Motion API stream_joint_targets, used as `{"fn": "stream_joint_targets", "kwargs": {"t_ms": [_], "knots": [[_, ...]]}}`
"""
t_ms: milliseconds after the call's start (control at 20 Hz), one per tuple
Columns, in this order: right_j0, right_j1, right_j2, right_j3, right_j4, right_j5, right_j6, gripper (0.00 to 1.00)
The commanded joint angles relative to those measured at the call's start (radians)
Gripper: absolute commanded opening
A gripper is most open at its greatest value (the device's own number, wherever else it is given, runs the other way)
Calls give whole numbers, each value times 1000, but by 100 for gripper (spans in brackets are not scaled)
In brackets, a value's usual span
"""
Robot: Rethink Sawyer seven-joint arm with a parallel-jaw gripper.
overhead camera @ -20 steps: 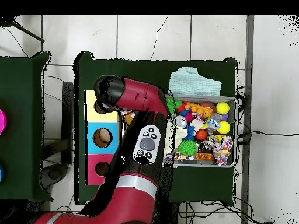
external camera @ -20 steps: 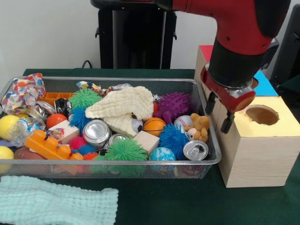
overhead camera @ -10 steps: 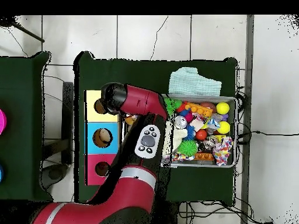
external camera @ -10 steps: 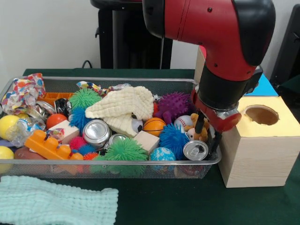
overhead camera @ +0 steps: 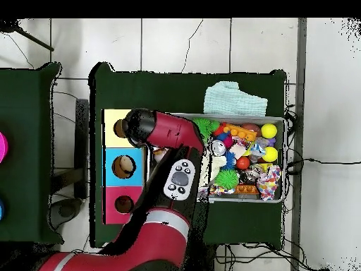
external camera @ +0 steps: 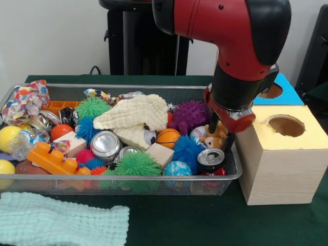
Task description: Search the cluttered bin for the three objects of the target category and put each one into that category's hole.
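the red arm bends down so its gripper [external camera: 219, 132] sits with fingers spread around the little teddy bear [external camera: 217, 137] in the wire bin [external camera: 154, 178] on the green table [external camera: 205, 220], beside the yellow-topped box [external camera: 284, 154].

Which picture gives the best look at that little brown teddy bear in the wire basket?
The front view: the small brown teddy bear sits at the mesh basket's end nearest the wooden box, right under the black gripper. In the overhead view the red arm covers that end, hiding the bear.
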Motion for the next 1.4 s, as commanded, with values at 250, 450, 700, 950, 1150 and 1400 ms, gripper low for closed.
{"fn": "stream_joint_targets", "kwargs": {"t_ms": [250, 450, 700, 950, 1150, 1400], "knots": [[-3, -32, 40, 243, 31, -133, 196, 100], [-25, 22, 69, 219, 32, -199, 173, 100], [-43, 108, 86, 145, 33, -241, 158, 100], [-45, 153, 88, 95, 39, -243, 153, 100], [-47, 168, 95, 81, 43, -245, 152, 100], [-46, 174, 98, 71, 49, -228, 151, 100]]}}
